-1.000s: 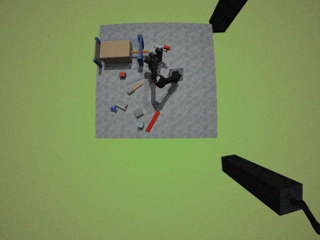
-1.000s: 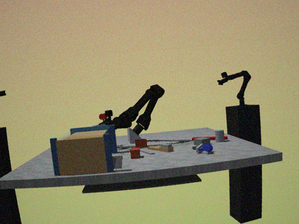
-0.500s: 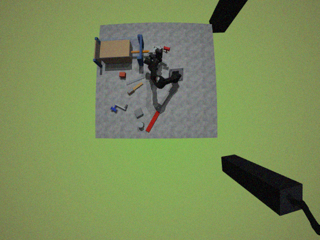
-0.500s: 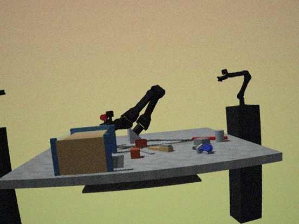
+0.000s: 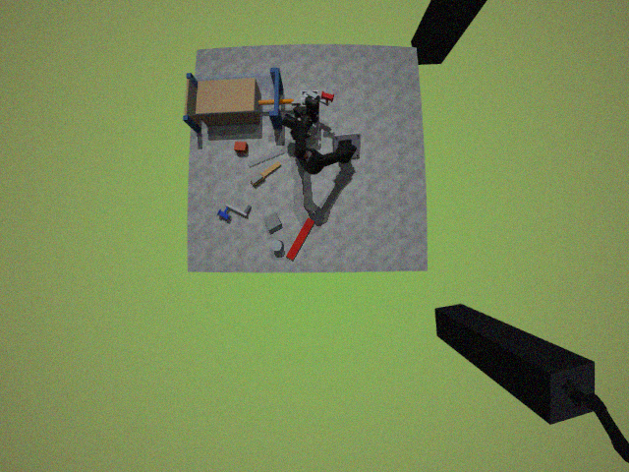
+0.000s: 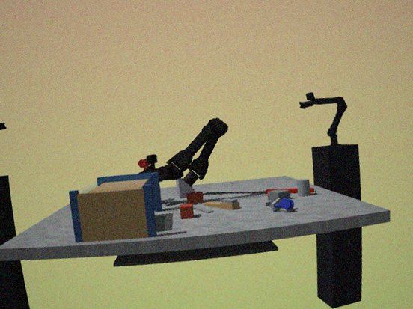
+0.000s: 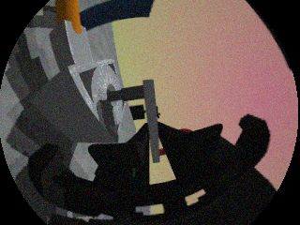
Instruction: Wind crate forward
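The brown crate [image 5: 226, 96] [image 6: 114, 209] sits flat between two blue frames. Its front stands a short gap behind the front frame [image 5: 275, 93] [image 6: 150, 200]. An orange strap [image 5: 274, 101] [image 7: 67, 3] runs from the crate through the frame to the grey winch [image 5: 305, 96] [image 7: 100, 88]. My gripper [image 5: 311, 102] [image 6: 152, 158] [image 7: 154, 146] is over the winch and shut on the winch handle, a grey crank [image 7: 150, 112] with a red knob [image 5: 327, 95] [image 6: 143, 162]. In the wrist view the crank's stub reaches to the winch top. I cannot tell how deep the key sits.
On the bench lie a blue-knobbed crank [image 5: 224, 214] [image 6: 283, 203], a red block [image 5: 240, 147], a grey rod [image 5: 266, 158], a wooden-handled tool [image 5: 265, 174], a grey cube [image 5: 273, 222], a grey cylinder [image 5: 277, 247] and a red bar [image 5: 300, 238]. The arm's base [image 5: 349, 146] stands right of the winch.
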Action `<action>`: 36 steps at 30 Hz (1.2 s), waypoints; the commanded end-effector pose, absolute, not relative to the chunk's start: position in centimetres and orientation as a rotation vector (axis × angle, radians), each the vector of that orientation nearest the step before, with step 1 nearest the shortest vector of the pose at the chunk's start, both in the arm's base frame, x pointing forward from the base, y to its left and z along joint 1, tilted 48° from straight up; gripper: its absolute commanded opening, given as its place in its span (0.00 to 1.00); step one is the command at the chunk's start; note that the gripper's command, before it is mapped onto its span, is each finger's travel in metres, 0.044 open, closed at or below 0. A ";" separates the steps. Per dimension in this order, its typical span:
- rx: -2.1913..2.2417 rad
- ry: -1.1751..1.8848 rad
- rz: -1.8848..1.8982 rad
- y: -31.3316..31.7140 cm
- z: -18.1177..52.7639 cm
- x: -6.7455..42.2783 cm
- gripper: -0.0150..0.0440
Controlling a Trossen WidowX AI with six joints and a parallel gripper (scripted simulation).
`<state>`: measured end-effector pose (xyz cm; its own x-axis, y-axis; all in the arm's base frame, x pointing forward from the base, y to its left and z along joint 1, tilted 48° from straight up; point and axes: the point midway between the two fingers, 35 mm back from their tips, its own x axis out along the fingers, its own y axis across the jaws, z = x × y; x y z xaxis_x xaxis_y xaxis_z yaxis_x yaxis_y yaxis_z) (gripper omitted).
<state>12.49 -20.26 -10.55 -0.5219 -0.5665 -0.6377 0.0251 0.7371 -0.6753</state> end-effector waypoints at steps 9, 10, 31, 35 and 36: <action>-0.411 1.997 -0.790 -20.3 -10.8 12.8 0.25; -0.411 1.998 -0.790 -20.3 -10.8 12.8 0.25; -0.409 2.002 -0.792 -19.7 -11.4 12.7 0.25; -0.409 2.003 -0.792 -19.6 -11.4 12.7 0.25; -0.409 2.003 -0.792 -19.5 -11.5 12.7 0.25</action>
